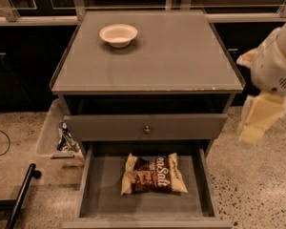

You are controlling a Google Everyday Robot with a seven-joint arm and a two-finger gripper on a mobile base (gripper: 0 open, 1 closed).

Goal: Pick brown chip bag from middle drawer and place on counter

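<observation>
The brown chip bag lies flat in the open middle drawer, near its centre, with the white "Sea Salt" script facing up. The counter is the grey cabinet top above it. My gripper hangs at the end of the white arm on the right, beside the cabinet's right edge. It is level with the closed drawer front, above and to the right of the bag, and holds nothing that I can see.
A white bowl stands on the counter's back left. A closed drawer front with a round knob sits above the open drawer. A clear bin stands left of the cabinet, and a black bar lies on the floor.
</observation>
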